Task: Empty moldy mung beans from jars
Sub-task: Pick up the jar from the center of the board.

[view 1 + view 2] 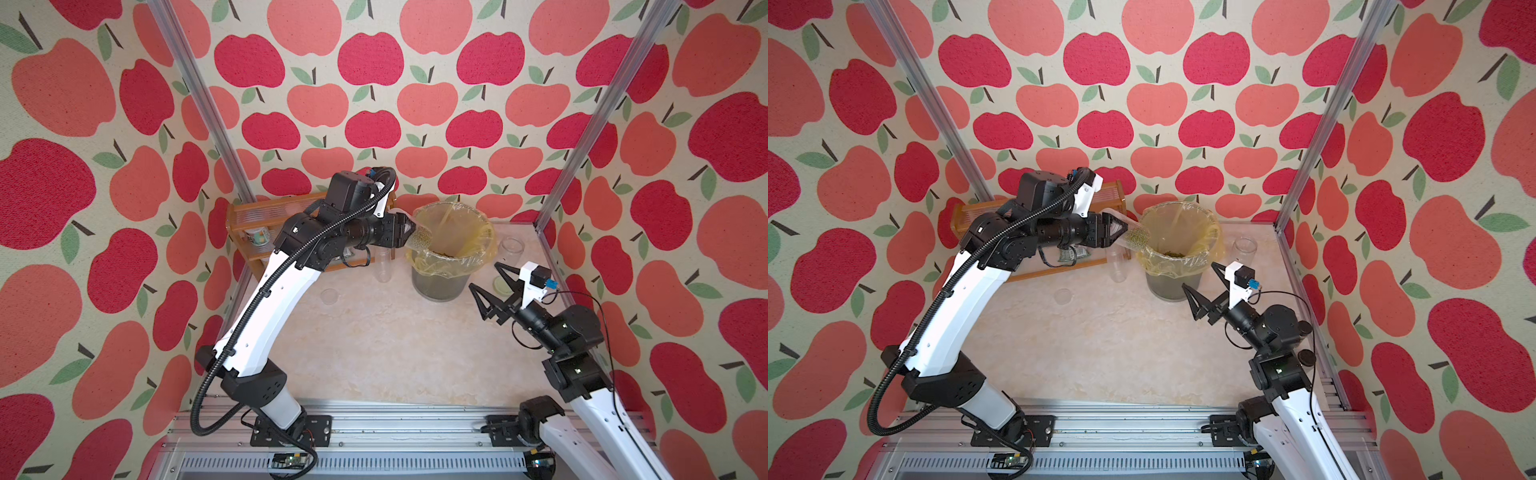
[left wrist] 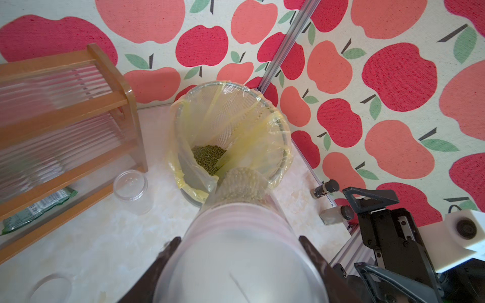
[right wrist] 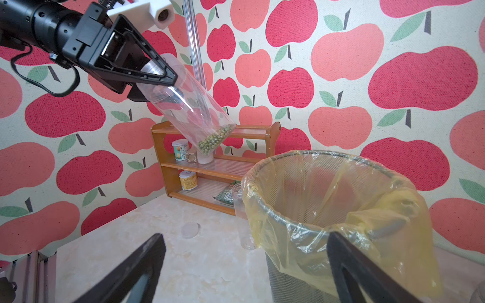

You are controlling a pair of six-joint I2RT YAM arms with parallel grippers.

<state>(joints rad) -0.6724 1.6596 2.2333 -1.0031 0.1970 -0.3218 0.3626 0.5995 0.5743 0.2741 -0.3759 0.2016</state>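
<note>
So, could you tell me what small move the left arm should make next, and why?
Probably tip the jar a little steeper over the bin. The left gripper holds it mouth-down above the bin's rim, a clump of mung beans sits at its mouth end, and some beans already lie in the yellow liner.

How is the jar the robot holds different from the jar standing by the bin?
The clear cylinder jar in the left gripper tilts mouth-down over the yellow-bagged mesh bin; the tall slim clear jar stands upright. The held jar contains green beans; the standing jar looks empty. Both are clear and lidless.
</note>
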